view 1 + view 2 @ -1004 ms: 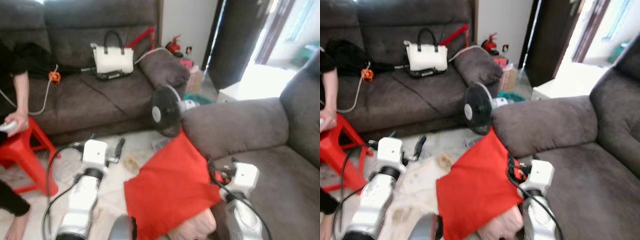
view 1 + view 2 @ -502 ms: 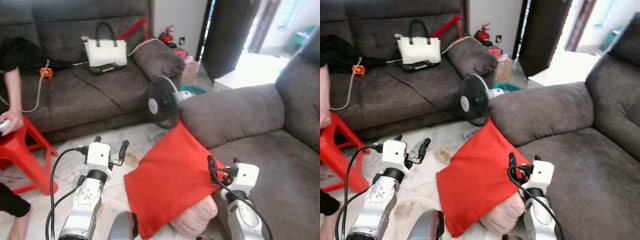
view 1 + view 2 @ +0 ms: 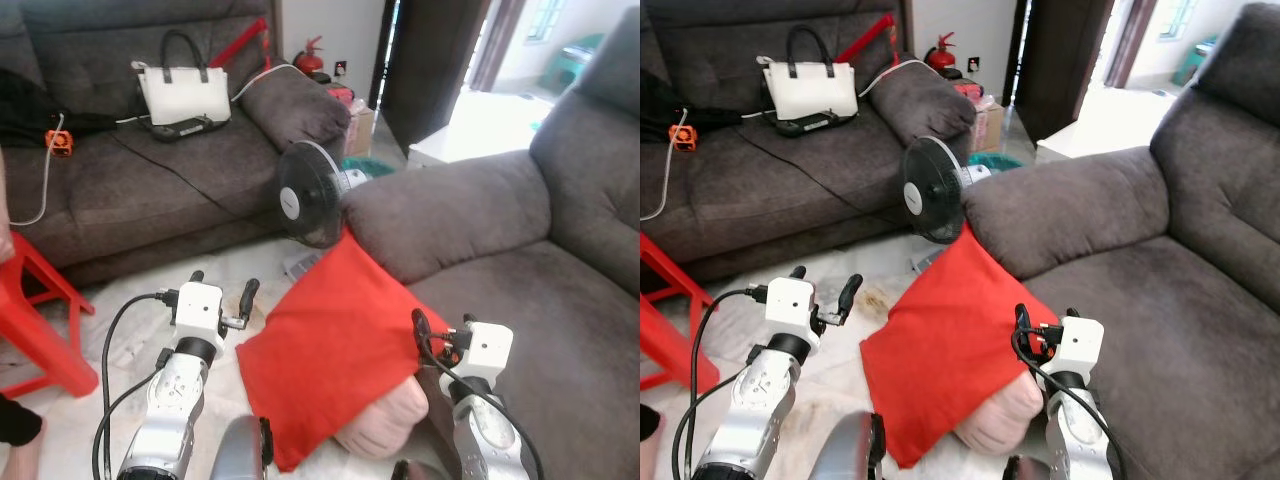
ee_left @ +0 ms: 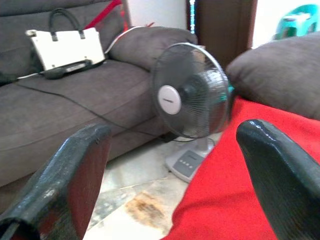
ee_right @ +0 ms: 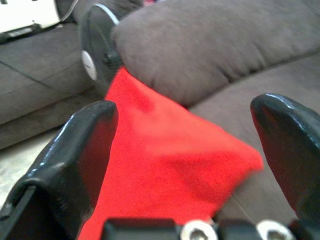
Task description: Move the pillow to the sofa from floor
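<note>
Near the robot, the red pillow [image 3: 335, 345] leans on the floor against the front of the right-hand sofa [image 3: 560, 300], not yet lifted. Left gripper [image 4: 170, 165] and right gripper [image 5: 185, 145] both hold their fingers spread, empty, so grasping and lifting remain.

A home living room is showing here: two grey fabric sofas [image 3: 150, 180], far left and right, a black pedestal fan [image 3: 305, 195] standing on the floor between them
</note>
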You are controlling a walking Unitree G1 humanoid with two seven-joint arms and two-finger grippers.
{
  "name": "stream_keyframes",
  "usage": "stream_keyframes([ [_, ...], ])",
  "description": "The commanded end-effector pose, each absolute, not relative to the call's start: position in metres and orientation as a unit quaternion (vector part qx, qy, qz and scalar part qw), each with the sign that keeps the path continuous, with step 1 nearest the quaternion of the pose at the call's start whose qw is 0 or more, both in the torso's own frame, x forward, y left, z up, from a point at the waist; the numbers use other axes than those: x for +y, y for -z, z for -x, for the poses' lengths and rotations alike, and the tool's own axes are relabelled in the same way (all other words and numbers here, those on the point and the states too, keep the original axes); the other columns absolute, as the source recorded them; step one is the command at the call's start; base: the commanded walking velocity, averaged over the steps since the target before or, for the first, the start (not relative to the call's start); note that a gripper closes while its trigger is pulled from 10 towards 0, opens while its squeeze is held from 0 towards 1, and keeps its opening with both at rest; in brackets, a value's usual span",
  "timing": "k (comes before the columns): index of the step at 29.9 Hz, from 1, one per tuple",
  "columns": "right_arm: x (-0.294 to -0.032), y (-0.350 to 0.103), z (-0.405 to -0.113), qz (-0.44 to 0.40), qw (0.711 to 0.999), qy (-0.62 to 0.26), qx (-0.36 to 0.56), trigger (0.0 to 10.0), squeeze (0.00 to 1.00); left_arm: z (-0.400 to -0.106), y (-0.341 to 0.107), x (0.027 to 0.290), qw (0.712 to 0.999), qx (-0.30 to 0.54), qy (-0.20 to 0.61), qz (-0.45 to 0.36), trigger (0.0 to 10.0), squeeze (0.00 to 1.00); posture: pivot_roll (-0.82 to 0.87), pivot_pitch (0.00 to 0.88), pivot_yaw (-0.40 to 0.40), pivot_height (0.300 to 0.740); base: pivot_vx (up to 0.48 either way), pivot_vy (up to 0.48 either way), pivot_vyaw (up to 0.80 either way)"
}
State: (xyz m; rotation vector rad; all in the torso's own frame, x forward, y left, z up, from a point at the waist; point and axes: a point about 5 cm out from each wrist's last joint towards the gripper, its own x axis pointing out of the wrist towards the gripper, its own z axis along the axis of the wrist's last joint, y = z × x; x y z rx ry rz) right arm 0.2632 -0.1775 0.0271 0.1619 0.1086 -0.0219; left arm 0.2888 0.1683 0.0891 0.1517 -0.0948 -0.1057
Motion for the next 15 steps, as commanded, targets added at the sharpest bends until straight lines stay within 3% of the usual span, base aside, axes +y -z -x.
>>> stream_keyframes([
  [1, -0.1783, -0.0264, -0.2619, -0.078, 0.996, 0.009, 0.053, 10.0, 0.00, -0.2900, -0.0919, 0.1661, 0.994, -0.051, 0.058, -0.076, 10.0, 0.00, 0.07, 0.006, -0.038, 0.551, 0.000, 0.000, 0.00],
  [15, -0.1769, -0.0253, -0.2618, -0.077, 0.995, 0.004, 0.056, 10.0, 0.00, -0.2906, -0.0902, 0.1671, 0.995, -0.044, 0.055, -0.072, 10.0, 0.00, 0.07, 0.008, -0.040, 0.551, 0.000, 0.000, 0.00],
])
